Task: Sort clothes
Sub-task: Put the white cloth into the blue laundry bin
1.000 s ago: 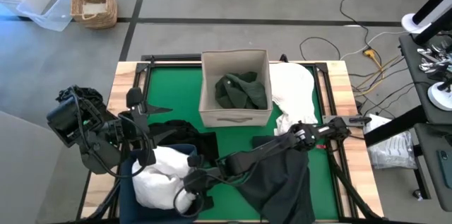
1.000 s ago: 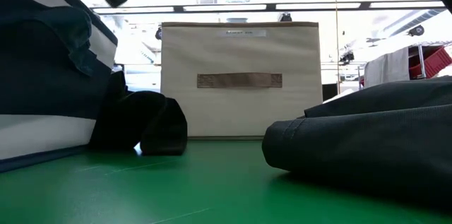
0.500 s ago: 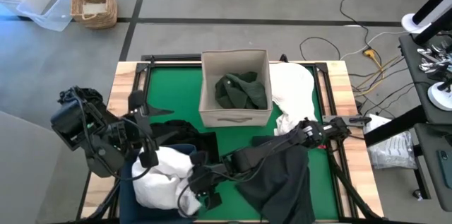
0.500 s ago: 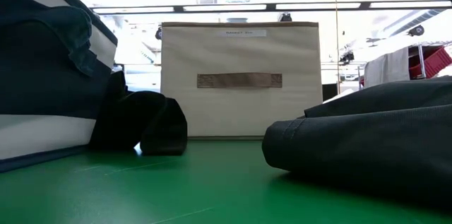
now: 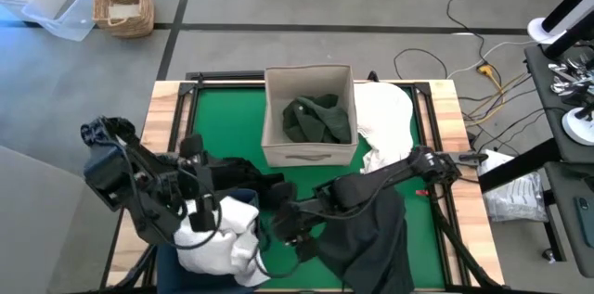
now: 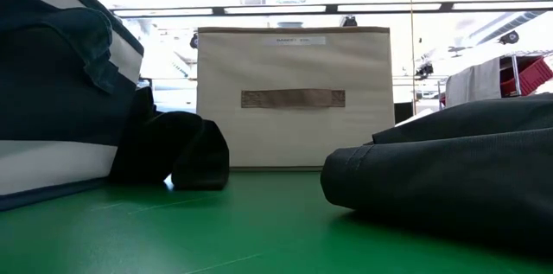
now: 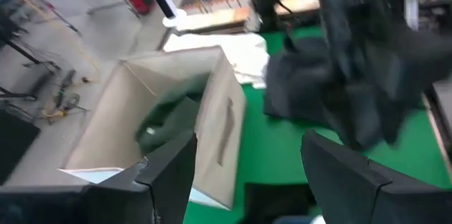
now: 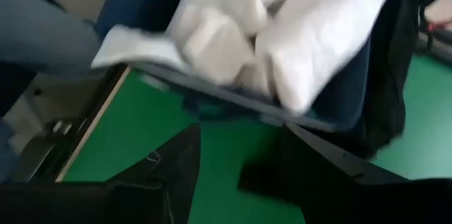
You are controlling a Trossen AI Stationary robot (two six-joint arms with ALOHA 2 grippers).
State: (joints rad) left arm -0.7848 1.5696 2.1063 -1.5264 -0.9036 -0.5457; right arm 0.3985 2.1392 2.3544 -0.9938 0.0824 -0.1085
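Observation:
White clothes (image 5: 218, 236) are heaped in the navy bin (image 5: 249, 201) at the near left. My right gripper (image 8: 241, 131) hangs open just right of that bin (image 5: 281, 227), nothing between its fingers. My left gripper (image 7: 248, 139) is open too, above the bin's far left corner (image 5: 204, 187). A dark green garment (image 5: 317, 120) lies inside the beige box (image 5: 278, 150). A white garment (image 5: 385, 113) lies right of the box. A black garment (image 5: 232, 172) lies by the bin. A charcoal garment (image 5: 371, 238) lies at the near right.
The beige box (image 6: 294, 97) stands mid-table on the green mat (image 6: 259, 231). The right arm (image 5: 390, 178) stretches across the charcoal garment (image 6: 449, 170). Bare green mat lies between the bin and the charcoal garment. A wicker basket (image 5: 122, 2) and a clear tub stand on the floor beyond.
My right gripper has risen out of the white heap in the bin and drawn back toward the table's right, leaving the white clothes in the bin. My left gripper has sunk a little over the bin's far left corner.

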